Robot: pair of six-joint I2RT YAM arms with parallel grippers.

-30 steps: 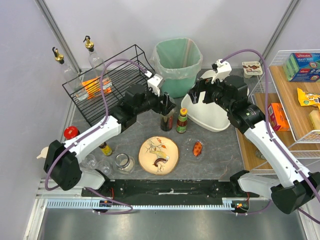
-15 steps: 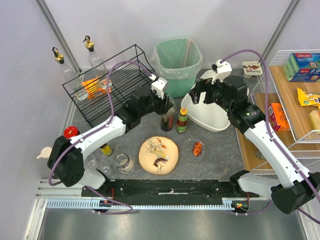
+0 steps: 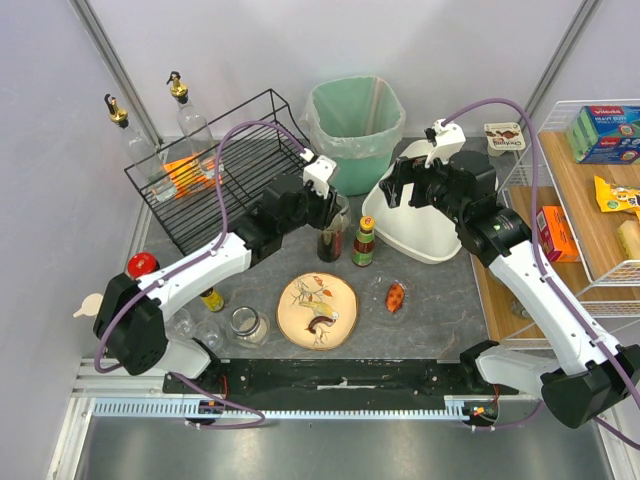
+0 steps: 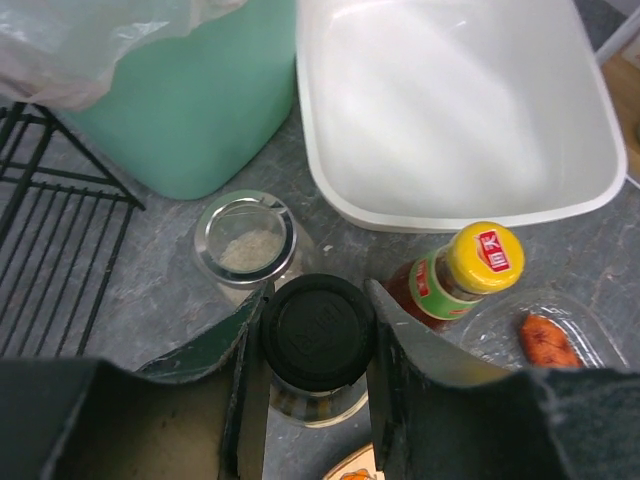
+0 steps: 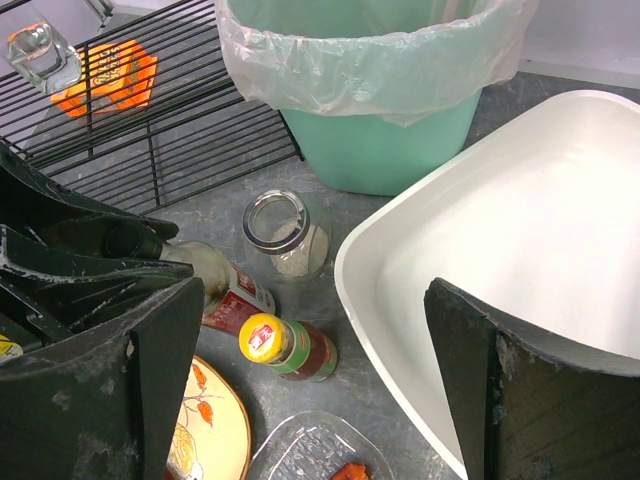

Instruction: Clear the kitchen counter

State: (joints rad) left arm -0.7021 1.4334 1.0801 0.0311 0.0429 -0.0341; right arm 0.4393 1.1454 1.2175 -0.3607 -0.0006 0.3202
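Two hands: your left hand [image 4: 314, 300] clasps the black-capped dark glass bottle [image 4: 318, 340] standing on the mottled dark grey desk [image 4: 150, 300]; your right hand [image 5: 315, 300] gapes wide beside the white plastic tub [image 5: 520, 230].

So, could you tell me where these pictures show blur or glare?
Top external view: evenly lit and sharp. Left wrist view: the white tub looks soft and bright, the black cap sharper. Right wrist view: glare on the bin liner.

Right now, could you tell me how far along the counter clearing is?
Barely begun: the white tub sits empty. In hand: left fingers grip the black-capped bottle. Remaining: yellow-capped bottle, glass jar, plate, food tray, all on the counter.
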